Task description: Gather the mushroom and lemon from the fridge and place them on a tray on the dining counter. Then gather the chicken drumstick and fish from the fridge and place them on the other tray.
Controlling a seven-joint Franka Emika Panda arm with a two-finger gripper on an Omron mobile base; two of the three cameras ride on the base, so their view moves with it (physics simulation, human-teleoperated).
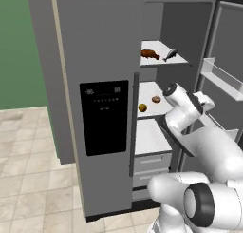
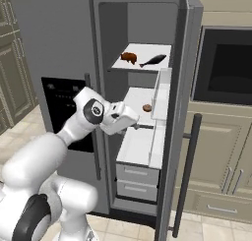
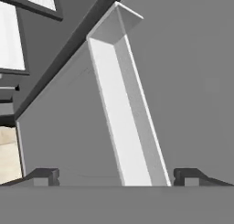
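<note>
Hand view: gripper (image 3: 116,176) wide open (holding nothing)

Fridge door dispenser panel (image 1: 104,117): black panel with faint pale marks along its upper part, seen in the left base view; they resemble display digits and small icons, but none is legible.
Same panel, right base view: faint dots and marks only; nothing can be read.
Fridge body (image 1: 90,42), shelves and door bins: no lettering, brand or label found.
Wall oven (image 2: 224,73): no readable marking.
Robot arm (image 2: 39,161): no readable marking.
</note>
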